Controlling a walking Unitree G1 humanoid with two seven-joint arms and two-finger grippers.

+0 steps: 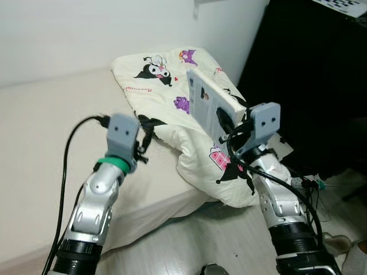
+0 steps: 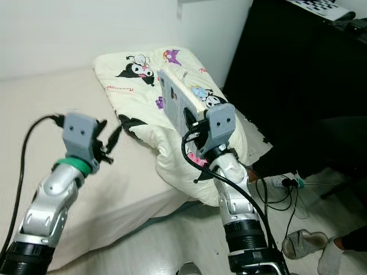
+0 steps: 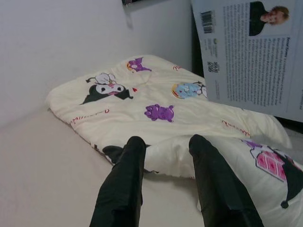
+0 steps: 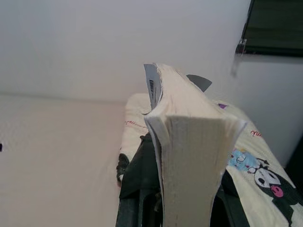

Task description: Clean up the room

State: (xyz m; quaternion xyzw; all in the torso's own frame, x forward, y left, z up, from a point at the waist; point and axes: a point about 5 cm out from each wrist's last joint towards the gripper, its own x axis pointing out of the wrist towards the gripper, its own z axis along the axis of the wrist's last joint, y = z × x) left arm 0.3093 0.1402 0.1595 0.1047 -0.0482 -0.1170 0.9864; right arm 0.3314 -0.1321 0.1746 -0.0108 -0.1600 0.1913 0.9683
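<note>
My right gripper (image 1: 227,123) is shut on a pale blue paperback book (image 1: 207,103), holding it upright above the folded cream blanket (image 1: 166,86) printed with cartoon figures. The book's back cover with text and a barcode (image 3: 246,52) faces my left side, and its page edges (image 4: 191,156) face the right wrist camera. My left gripper (image 1: 144,143) hovers open over the beige mattress (image 1: 46,126), its fingertips at the blanket's near edge. Both black fingers (image 3: 125,179) point toward the blanket with nothing between them.
A white wall (image 1: 69,34) runs behind the bed. A black cabinet (image 1: 309,74) stands to the right of it. On the pale wood floor (image 2: 189,235) lie cables and a power strip (image 2: 281,182) and grey slippers (image 2: 301,243).
</note>
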